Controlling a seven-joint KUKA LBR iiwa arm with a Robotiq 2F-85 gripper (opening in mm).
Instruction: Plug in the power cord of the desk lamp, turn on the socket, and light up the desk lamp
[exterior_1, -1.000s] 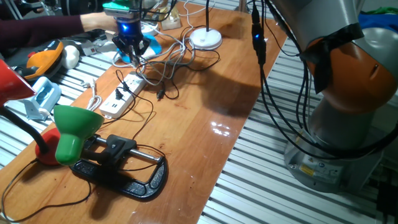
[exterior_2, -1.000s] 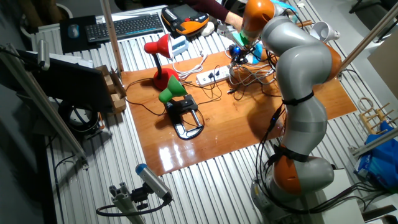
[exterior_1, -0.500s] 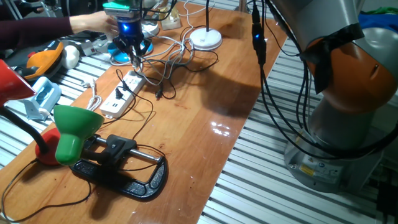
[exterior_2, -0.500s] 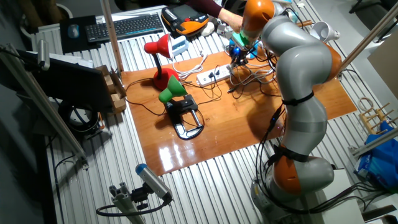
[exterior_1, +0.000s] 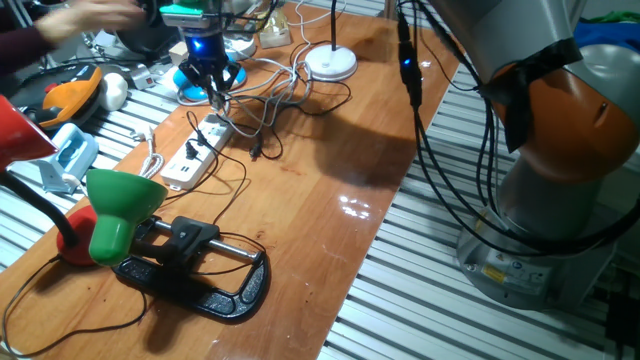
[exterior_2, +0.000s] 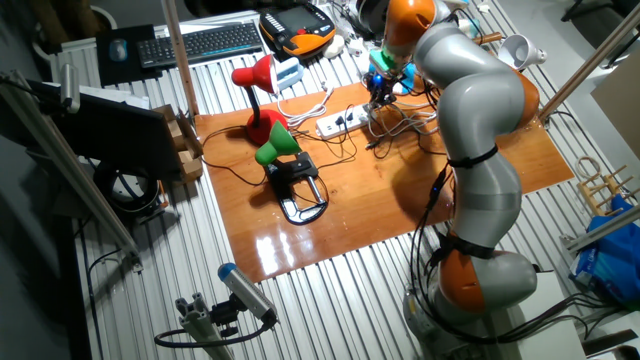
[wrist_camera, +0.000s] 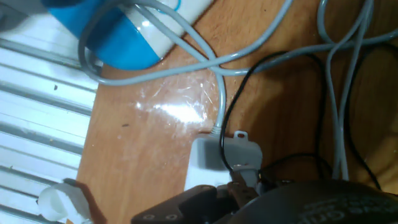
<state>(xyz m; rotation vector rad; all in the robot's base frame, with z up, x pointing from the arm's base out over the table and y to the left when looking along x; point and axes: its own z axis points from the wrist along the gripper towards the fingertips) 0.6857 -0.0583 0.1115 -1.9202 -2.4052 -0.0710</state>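
Note:
The socket, a long white power strip, lies on the wooden table and also shows in the other fixed view. My gripper hangs just above its far end with the fingers drawn together. In the hand view the gripper is shut on a white plug right over the strip's end. The white power cord runs off from there. The desk lamp's white disc base with its thin dark stem stands behind, to the right of the gripper.
A tangle of white and black cables lies between strip and lamp. A blue and white object sits just behind the gripper. A green lamp on a black clamp and a red lamp stand at the near end. A person's hand is at the back left.
The gripper's fingers are still drawn together, as a second ago, above the strip's end. The person's hand has pulled back to the left, away from the gripper.

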